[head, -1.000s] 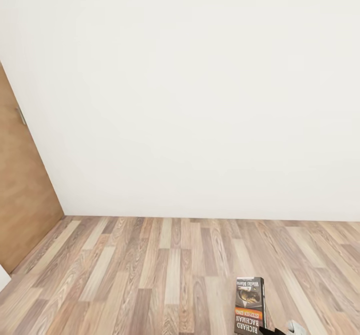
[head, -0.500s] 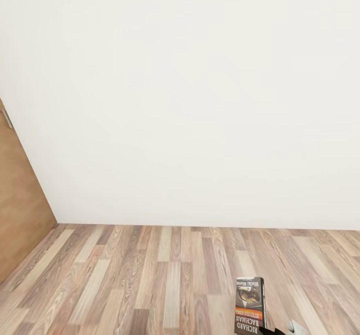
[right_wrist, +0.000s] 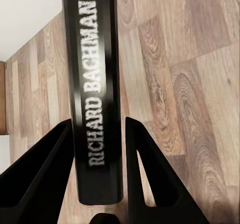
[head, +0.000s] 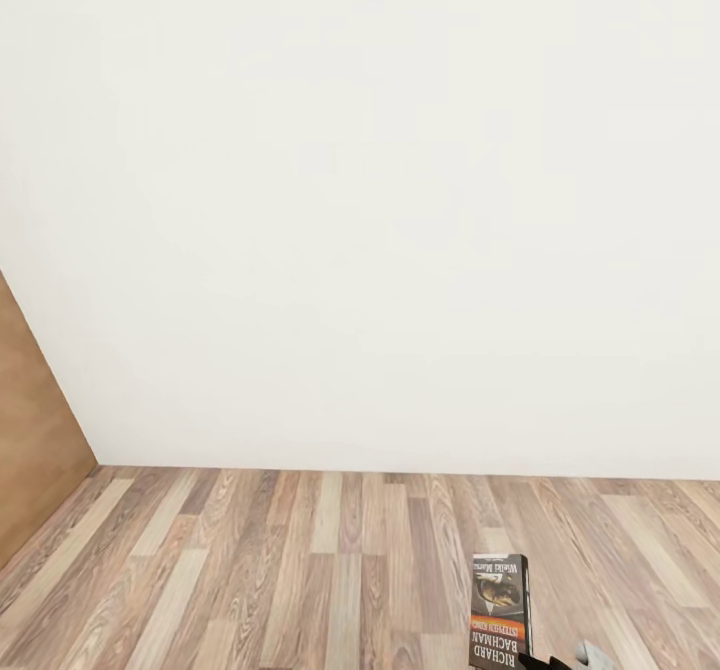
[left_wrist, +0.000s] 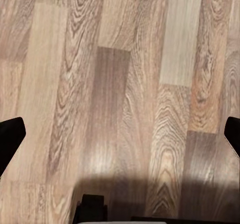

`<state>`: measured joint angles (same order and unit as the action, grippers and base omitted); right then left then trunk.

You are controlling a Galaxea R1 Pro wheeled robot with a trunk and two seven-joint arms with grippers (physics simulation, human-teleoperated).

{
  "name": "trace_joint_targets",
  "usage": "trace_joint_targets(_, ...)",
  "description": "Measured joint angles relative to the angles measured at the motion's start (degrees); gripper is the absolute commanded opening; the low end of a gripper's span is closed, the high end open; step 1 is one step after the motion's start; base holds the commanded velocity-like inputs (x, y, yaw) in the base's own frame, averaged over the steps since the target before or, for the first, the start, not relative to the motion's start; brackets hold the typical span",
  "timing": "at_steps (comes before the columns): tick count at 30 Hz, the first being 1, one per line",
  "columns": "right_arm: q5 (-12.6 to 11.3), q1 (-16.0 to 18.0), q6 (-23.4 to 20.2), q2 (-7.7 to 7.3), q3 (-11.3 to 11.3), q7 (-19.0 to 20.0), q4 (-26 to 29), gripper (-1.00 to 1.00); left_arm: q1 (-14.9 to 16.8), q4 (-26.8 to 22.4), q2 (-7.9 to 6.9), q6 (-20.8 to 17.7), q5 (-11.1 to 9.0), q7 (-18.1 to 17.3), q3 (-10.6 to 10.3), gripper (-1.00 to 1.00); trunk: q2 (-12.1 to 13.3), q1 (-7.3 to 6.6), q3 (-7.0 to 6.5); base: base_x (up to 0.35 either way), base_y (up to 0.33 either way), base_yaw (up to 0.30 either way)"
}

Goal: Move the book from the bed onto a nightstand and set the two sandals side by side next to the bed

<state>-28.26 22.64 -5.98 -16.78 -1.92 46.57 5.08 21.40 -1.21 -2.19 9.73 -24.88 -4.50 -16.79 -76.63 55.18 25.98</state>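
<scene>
The right gripper (right_wrist: pixel 97 169) was clamped on the spine of the book (head: pixel 499 610), which stood upright above the wood-plank floor (head: pixel 300 570) near the white wall (head: pixel 380 200). The left gripper (left_wrist: pixel 120 134) hung wide open, holding nothing. Carrying well probably meant keeping the book level until a nightstand appeared.

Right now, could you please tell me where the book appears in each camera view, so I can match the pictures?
Head view: the book stands at the bottom edge, right of centre, cover facing the camera, above the right end effector.
Left wrist view: the book is not in this picture; the open left end effector looks at floor.
Right wrist view: its spine runs up the middle, between the two fingers.
Shared landmark: the wood-plank floor.
</scene>
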Motion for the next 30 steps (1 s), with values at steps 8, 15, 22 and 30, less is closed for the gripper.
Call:
trace_joint_targets(8, 0.0, 0.0, 0.0, 0.00, 0.0, 0.0, 0.0, -1.00, 0.0, 0.0, 0.00, 0.0, 0.0, 0.0, 0.0, 1.00, 0.0, 0.00, 0.00, 0.326, 0.000, 0.000)
trace_joint_targets(15, 0.0, 0.0, 0.0, 0.00, 0.0, 0.0, 0.0, -1.00, 0.0, 0.0, 0.00, 0.0, 0.0, 0.0, 0.0, 1.00, 0.0, 0.00, 0.00, 0.326, 0.000, 0.000)
trace_joint_targets(22, 0.0, 0.0, 0.0, 0.00, 0.0, 0.0, 0.0, -1.00, 0.0, 0.0, 0.00, 0.0, 0.0, 0.0, 0.0, 1.00, 0.0, 0.00, 0.00, 0.326, 0.000, 0.000)
trace_joint_targets(30, 0.0, 0.0, 0.0, 0.00, 0.0, 0.0, 0.0, -1.00, 0.0, 0.0, 0.00, 0.0, 0.0, 0.0, 0.0, 1.00, 0.0, 0.00, 0.00, 0.326, 0.000, 0.000)
